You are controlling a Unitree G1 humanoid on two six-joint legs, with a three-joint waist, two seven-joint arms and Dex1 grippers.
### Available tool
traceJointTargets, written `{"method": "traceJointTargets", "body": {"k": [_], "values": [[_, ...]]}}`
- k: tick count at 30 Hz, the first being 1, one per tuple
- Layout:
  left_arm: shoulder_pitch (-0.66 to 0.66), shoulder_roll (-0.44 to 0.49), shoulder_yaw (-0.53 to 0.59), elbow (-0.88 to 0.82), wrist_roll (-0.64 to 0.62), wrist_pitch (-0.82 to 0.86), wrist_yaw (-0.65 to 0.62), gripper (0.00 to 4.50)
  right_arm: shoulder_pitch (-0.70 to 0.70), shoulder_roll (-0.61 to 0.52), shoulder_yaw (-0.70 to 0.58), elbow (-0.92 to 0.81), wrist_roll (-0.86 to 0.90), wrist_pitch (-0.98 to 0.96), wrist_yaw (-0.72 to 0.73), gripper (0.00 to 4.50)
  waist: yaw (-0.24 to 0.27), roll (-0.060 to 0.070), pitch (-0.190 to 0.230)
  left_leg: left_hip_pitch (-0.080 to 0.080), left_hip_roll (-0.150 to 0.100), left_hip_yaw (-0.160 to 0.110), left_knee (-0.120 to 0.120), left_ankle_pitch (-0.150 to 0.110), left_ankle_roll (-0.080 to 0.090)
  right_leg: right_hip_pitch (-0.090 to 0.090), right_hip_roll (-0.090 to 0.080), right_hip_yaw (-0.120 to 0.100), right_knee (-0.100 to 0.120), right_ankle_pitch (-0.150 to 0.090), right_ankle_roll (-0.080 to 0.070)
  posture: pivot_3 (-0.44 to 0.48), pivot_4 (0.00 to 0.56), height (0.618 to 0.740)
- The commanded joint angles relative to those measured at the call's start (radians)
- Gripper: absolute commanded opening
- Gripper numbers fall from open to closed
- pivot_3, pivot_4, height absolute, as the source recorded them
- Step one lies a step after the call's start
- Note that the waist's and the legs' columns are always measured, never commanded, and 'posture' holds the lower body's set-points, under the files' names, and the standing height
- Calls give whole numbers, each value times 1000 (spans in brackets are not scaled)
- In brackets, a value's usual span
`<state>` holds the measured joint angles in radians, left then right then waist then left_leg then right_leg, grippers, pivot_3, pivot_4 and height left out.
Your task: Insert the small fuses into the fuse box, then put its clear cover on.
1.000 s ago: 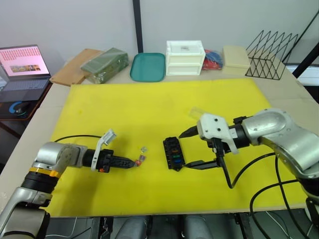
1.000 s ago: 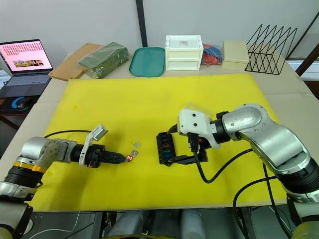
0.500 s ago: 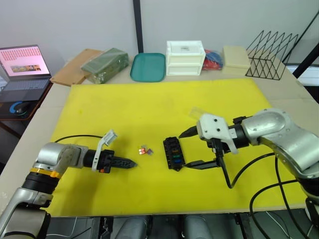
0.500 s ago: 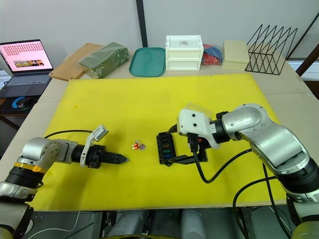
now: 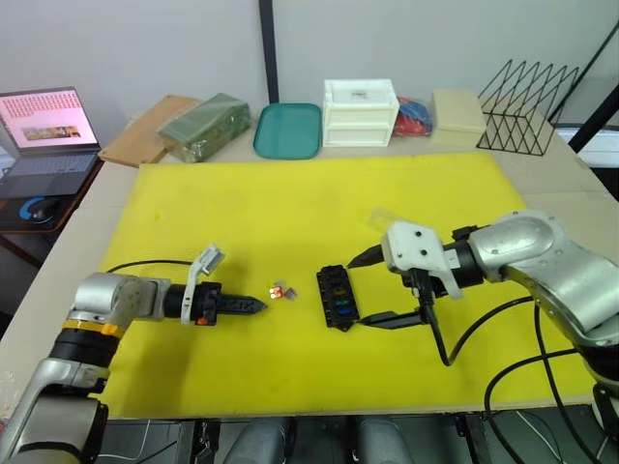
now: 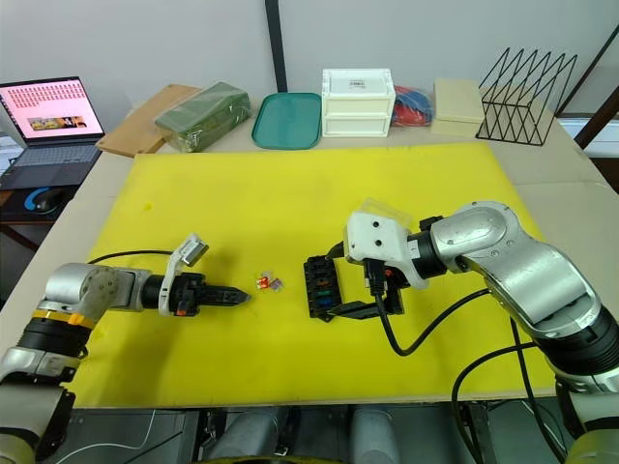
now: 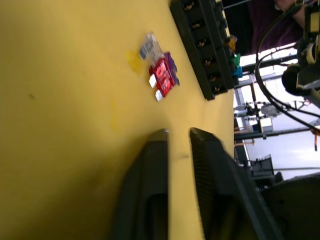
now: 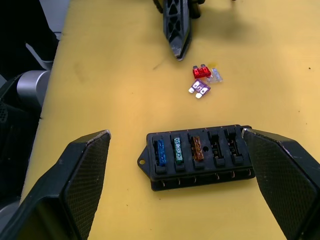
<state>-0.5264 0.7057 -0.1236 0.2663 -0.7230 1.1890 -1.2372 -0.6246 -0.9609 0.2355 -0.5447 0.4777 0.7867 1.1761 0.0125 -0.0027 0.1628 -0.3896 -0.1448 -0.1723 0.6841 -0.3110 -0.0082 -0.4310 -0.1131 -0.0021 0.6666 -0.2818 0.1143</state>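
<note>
A yellow mat (image 5: 290,193) covers the table. Near the middle of the mat, toward its front edge, lies the fuse box (image 8: 199,155), a black block with slots. Three of its slots hold fuses — a blue one (image 8: 160,149), a green one (image 8: 177,147) and a brown one (image 8: 197,146) — and the slots beside them look empty.

Three more fuses lie loose on the mat just left of the box: a red fuse (image 8: 201,72), a purple fuse (image 8: 199,89) and a pale clear-grey fuse (image 8: 216,75), all bunched together and touching or nearly so.

The left gripper (image 7: 176,136) lies low over the mat, pointing at the loose fuses and stopping just short of them. Its jaws are nearly closed with a thin gap between them, and they hold nothing.

The right gripper (image 5: 360,288) sits at the right side of the box, jaws spread wide, one finger toward the far end of the box and one toward the near end. It grips nothing, though the fingers look placed to steady the box.

The clear cover (image 6: 379,209) lies on the mat behind the right gripper, partly hidden by it, apart from the box.

Judged from this, the task is about half done: three fuses are in, three wait on the mat, and the cover has not been fitted.
</note>
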Motion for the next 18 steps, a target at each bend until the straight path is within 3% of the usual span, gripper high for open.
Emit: {"method": "traceJointTargets", "body": {"k": [1, 10, 18], "values": [[-42, -5, 39, 53, 26, -27, 24, 1996, -22, 8, 1, -5, -6, -16, 4, 4500, 1, 0, 0, 0, 0, 0, 0, 0, 0, 0, 0, 0, 0, 0, 0, 0, 150, 740], [-127, -60, -6, 155, 72, -55, -8, 1996, -32, 6, 4, -11, -7, -6, -1, 4500, 1, 0, 0, 0, 0, 0, 0, 0, 0, 0, 0, 0, 0, 0, 0, 0, 150, 740], [-111, -51, -79, 90, 95, -54, -99, 1996, -31, 3, 1, -22, -3, 4, -8, 4500, -1, 0, 0, 0, 0, 0, 0, 0, 0, 0, 0, 0, 0, 0, 0, 0, 150, 740]]}}
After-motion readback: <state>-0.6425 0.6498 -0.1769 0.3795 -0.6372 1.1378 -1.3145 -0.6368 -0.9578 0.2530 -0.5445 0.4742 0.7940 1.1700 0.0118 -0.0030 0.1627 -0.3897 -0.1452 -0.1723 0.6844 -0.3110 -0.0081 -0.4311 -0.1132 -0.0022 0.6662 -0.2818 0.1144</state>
